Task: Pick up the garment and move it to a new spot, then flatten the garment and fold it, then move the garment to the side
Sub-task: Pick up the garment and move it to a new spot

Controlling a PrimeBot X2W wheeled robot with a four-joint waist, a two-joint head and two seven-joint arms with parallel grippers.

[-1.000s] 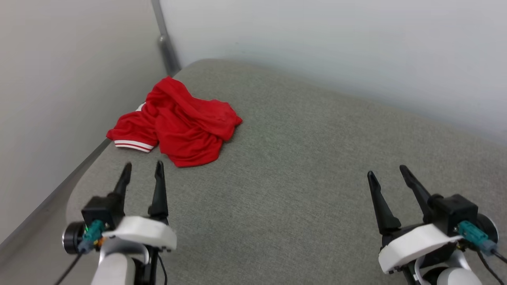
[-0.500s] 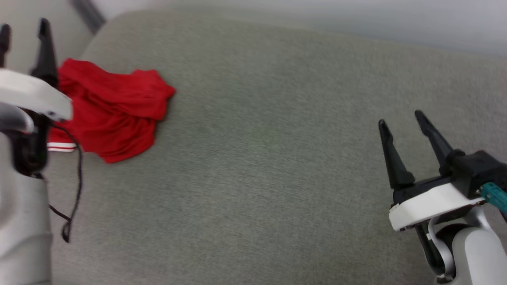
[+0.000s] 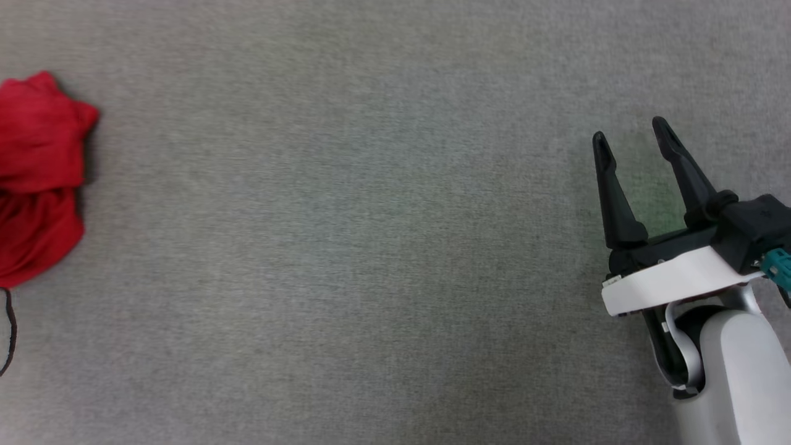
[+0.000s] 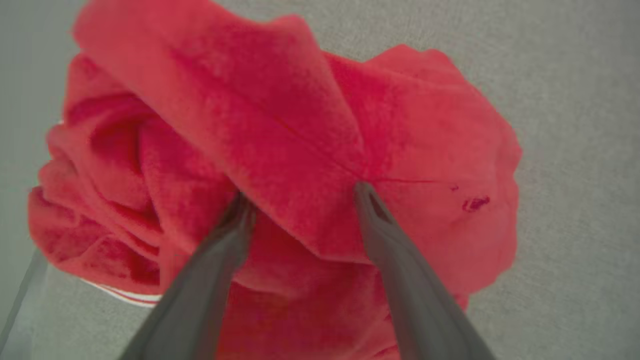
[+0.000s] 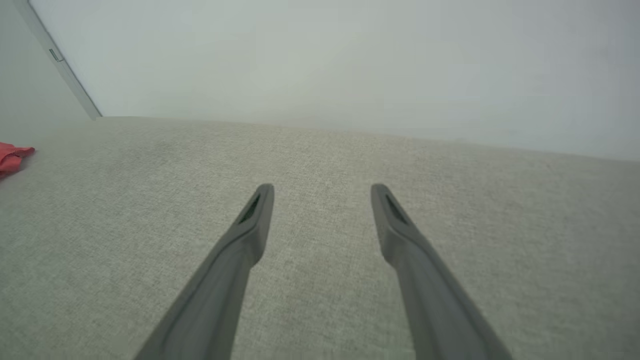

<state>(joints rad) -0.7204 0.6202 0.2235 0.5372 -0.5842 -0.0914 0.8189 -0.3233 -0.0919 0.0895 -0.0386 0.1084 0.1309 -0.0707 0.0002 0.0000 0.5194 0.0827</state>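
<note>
Left wrist view: the left gripper [image 4: 301,192] stands wide over the crumpled red shirt [image 4: 280,115], its tips seemingly touching the folds. The shirt lies on the grey cushion [image 3: 371,247]; the right gripper [image 3: 630,131] hangs wide, well apart

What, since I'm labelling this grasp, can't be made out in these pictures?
- Head view: the left edge cuts off most of the shirt.
- Head view: the same edge cuts off the cable.
- Left wrist view: blur hides whether the left hand touches the cloth; crumpled folds hide the shirt's front.
- Right wrist view: the shirt is a tiny sliver at the left edge.
</note>
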